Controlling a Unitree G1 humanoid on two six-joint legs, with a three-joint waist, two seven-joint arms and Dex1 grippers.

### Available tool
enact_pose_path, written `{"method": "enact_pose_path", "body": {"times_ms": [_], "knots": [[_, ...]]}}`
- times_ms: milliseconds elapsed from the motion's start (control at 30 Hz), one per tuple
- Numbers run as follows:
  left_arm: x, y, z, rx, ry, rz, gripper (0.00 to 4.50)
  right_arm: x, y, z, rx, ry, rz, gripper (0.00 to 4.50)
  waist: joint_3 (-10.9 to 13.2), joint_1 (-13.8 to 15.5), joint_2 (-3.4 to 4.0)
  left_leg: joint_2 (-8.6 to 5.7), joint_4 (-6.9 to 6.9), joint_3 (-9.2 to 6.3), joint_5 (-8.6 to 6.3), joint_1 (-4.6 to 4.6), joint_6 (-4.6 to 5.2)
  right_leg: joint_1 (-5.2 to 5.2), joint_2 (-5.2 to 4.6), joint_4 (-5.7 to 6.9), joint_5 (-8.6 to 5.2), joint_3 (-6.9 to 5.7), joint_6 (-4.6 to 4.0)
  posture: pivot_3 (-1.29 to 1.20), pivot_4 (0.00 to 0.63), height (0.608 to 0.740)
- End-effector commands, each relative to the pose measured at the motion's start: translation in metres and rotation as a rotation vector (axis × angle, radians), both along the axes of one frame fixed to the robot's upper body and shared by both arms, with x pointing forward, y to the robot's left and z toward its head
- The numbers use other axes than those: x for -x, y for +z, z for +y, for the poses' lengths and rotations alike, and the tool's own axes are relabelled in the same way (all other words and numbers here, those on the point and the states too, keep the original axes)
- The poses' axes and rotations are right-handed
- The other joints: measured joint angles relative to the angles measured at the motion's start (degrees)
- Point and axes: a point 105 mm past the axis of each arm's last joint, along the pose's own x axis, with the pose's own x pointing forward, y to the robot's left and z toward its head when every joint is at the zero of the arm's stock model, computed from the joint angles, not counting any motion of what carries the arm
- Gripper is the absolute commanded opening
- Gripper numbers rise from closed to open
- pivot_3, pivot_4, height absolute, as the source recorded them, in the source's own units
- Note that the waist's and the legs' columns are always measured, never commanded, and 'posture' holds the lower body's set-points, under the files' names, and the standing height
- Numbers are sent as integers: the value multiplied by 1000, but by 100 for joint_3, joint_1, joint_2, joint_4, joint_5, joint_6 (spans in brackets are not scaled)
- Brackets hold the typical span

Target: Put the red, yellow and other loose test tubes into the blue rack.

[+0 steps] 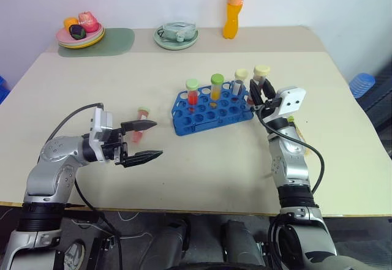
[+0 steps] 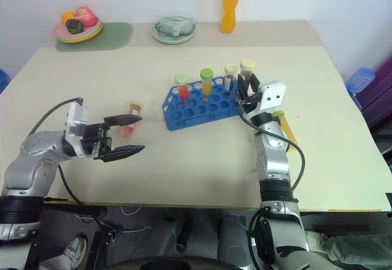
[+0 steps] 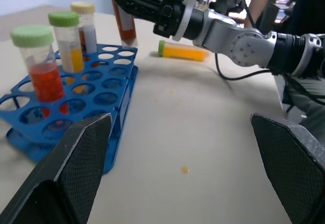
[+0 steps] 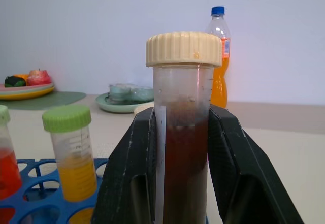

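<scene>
The lower part of the brown-filled clear plastic tube with the cream ribbed cap [image 4: 183, 132] is cut off by the right wrist view's edge and flanked by two black fingers [image 4: 129, 178], so whether its tip has entered the bright blue plastic rack of round holes [image 4: 35, 193] cannot be told. The small green-capped tube lying on the table [image 1: 141, 125] is partly covered by the left gripper's upper black finger [image 1: 139, 124].

table [image 1: 202, 166]: beige | on it: blue rack [image 1: 211, 108]; two loose tubes [image 1: 141, 125]; plates [image 1: 80, 36]; orange bottle [image 1: 232, 10]; green mat [image 1: 119, 40]
</scene>
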Motion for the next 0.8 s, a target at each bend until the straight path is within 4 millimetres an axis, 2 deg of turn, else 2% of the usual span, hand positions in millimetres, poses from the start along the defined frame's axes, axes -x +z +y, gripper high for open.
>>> {"method": "enact_pose_path", "body": {"times_ms": [33,167,400,733,800], "knots": [[2,1,11,-10,18,-40,4500,2,6,5,-19,19,-43,787,0,1,0,0,0,0,0,1,0,-1,0,0,0,0,0,0,150,740],[3,-7,18,-3,32,-35,4500,-3,-2,4,-12,19,-22,787,0,10,0,0,-4,1,-12,10,19,-3,1,-2,0,1,-1,0,150,740],[4,-15,19,11,49,-38,4500,-7,-16,4,-4,24,9,787,0,10,-1,0,-7,1,-15,32,22,7,0,-3,-1,3,-1,0,150,740],[-3,-6,14,60,100,-65,4500,-8,-29,6,-39,24,18,787,-1,8,-1,0,-7,2,-15,33,22,7,1,-2,0,5,-1,0,150,740],[-4,-2,10,67,100,-67,4500,-5,-27,7,-30,36,-11,1801,-1,9,-1,0,-7,2,-15,33,22,7,1,-2,0,6,-1,0,150,740]]}}
